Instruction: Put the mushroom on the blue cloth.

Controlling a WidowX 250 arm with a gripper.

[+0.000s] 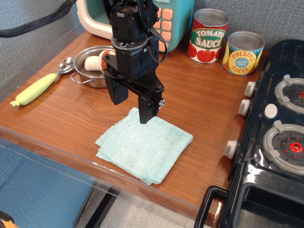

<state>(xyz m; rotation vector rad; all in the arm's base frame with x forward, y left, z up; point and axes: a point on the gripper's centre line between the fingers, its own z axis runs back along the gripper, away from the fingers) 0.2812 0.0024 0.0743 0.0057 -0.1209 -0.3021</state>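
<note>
Wooden counter [199,90], mushroom [93,62] seemingly in pot [83,71]

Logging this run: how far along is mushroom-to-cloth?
Nothing looks done yet: the mushroom lies in the steel pot, and the blue cloth is bare. In hand: nothing; the gripper hangs open near the cloth's far edge. Left: reach the pot, grasp, carry, release on the cloth.

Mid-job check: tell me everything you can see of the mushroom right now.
The mushroom lies on its side inside the steel pot at the back left of the table. Its thick cream-white stem points left; only a sliver of reddish-brown cap shows, the rest hidden behind the hand. It looks like smooth plastic. The hand, open, is not touching it.
</note>
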